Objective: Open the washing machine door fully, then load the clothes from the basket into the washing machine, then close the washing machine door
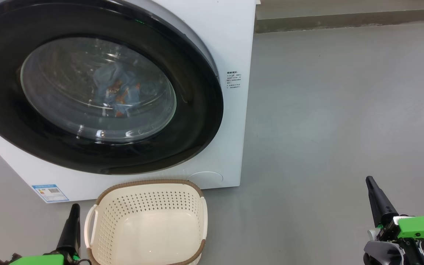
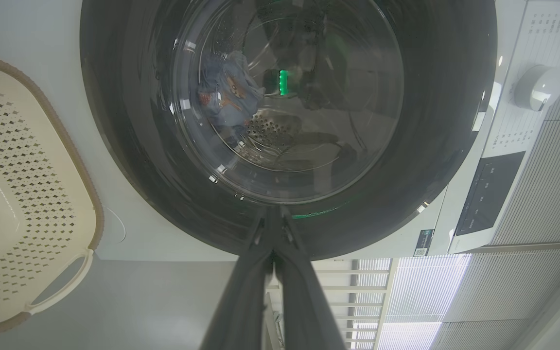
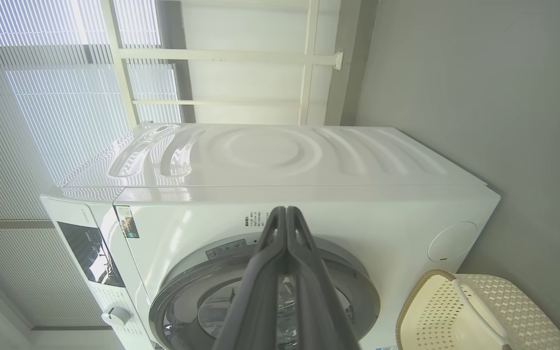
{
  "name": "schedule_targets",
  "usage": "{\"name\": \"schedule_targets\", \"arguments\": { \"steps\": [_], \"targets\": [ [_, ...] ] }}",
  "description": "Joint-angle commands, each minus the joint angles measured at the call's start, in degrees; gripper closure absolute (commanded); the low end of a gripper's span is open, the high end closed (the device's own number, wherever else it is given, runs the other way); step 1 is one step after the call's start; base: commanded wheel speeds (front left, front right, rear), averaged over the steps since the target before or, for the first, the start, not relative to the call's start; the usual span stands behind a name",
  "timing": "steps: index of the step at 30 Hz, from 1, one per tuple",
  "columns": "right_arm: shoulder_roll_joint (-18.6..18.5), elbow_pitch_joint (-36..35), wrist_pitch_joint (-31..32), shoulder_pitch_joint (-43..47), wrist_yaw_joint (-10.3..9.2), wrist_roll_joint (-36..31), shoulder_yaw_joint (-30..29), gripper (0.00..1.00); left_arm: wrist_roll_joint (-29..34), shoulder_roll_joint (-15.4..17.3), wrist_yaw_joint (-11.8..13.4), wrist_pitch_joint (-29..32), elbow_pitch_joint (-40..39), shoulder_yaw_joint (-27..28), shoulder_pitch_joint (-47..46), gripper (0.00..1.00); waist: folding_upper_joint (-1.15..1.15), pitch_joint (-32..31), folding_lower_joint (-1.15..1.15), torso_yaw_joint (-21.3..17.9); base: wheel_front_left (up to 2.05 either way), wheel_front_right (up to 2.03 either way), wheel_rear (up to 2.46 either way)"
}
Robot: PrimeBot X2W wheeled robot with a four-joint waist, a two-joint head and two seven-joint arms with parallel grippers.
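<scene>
At ten o'clock, door (image 1: 197, 110) shut over clothes (image 1: 118, 90); left gripper (image 1: 74, 207), right gripper (image 1: 370, 180) closed, empty; task seemingly done, so withdraw.

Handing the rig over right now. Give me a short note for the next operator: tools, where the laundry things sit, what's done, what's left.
Left tool: shut, empty, low beside the basket's left handle.
Right tool: shut, empty, over the floor to the right of the machine.
Clothes: inside the washing machine, seen through the door glass.
Basket: empty, on the floor in front of the machine.
Washing machine door: looks closed against the front.
Done: loading and closing, by the look of it.
Left: nothing obvious. Whether the latch caught cannot be told, so a check may be worthwhile.
</scene>
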Motion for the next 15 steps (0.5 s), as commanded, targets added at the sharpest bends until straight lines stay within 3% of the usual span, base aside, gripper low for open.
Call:
{"name": "schedule_targets", "arguments": {
  "steps": [1,15],
  "targets": [
    [-0.7,-1.8,0.0,-2.5,0.10,0.6,1.2,1.00,-0.5,0.5,0.0,0.4,-1.7,1.9,-2.5,1.00,0.00,0.0,0.00,0.0,0.00,0.00,0.00],
    [-0.7,-1.8,-0.1,-2.5,0.10,0.7,1.2,1.00,-0.5,0.5,0.0,0.4,-1.7,1.9,-2.5,1.00,0.00,0.0,0.00,0.0,0.00,0.00,0.00]
  ]
}}
